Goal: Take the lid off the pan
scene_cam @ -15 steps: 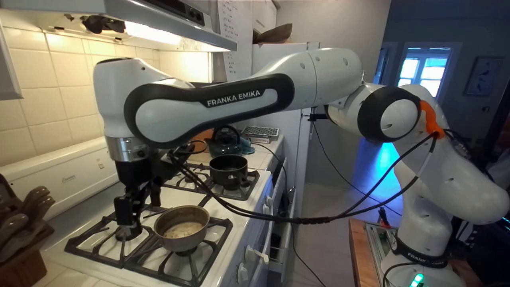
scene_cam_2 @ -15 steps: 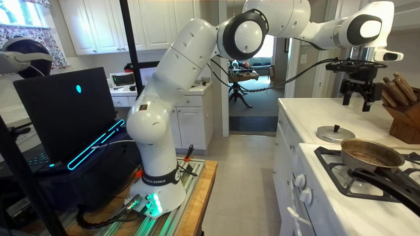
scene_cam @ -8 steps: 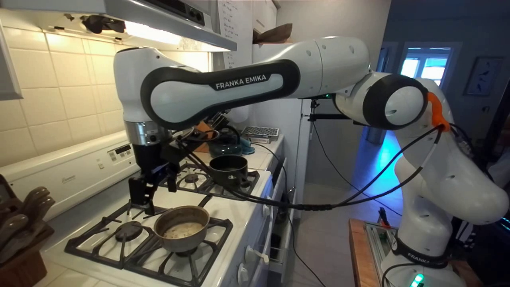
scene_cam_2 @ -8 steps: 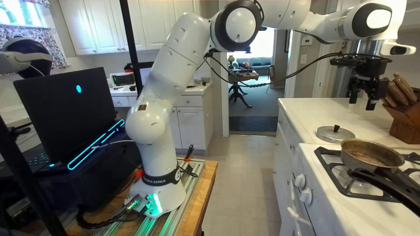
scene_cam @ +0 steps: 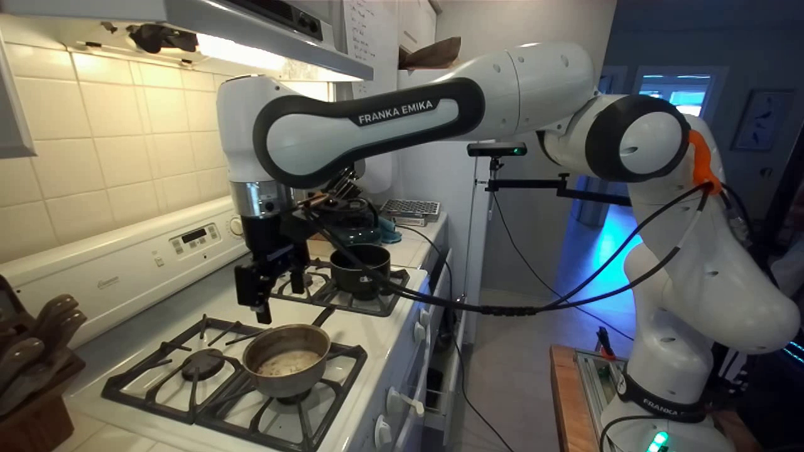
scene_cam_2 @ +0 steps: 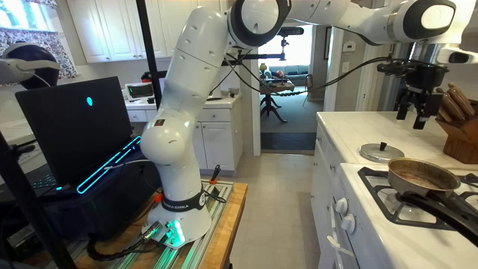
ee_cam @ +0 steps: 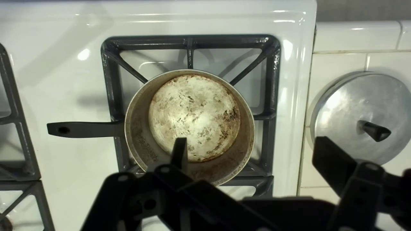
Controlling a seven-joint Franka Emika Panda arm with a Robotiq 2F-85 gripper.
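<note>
Black at the far left of the wrist view, the handle joined the pan, which sat on a grate with its stained inside in full sight. Next came the claw, its fingers spread wide apart; one tip overlapped the pan in that view, and the other overlapped the lower left edge of the lid. That silver lid lay farthest right, flat on the white tiled counter just beside the stove, its dark knob pointing up. From left to right in an exterior view, the lid lay on the counter near the pan; the claw hung above and to the right of the lid, apart from both lid and pan, and the knife block stood farthest right.
</note>
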